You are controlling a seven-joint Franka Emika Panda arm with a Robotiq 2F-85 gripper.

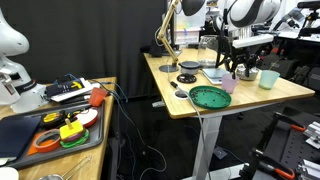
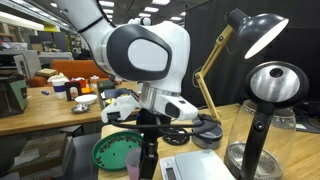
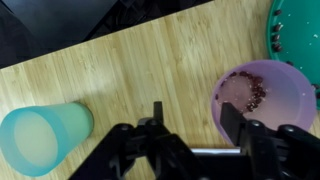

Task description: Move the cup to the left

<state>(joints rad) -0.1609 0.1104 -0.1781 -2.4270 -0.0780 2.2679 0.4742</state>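
The cup (image 3: 262,98) is a small pale pink-lilac tumbler with small red bits inside, seen from above at the right of the wrist view. My gripper (image 3: 195,112) is open above the wooden table. Its right finger overlaps the cup's left rim and its left finger is over bare wood. In an exterior view the gripper (image 1: 240,67) hangs just above the cup (image 1: 228,85). In an exterior view the cup (image 2: 134,166) shows partly behind the gripper (image 2: 150,152).
A mint-green cup (image 3: 42,135) stands at the left of the wrist view, at the right in an exterior view (image 1: 268,78). A round green plate (image 1: 210,97) lies near the table's front edge. A scale (image 1: 213,72), black discs (image 1: 187,78), a lamp (image 2: 255,35) and a glass carafe (image 2: 262,135) stand behind.
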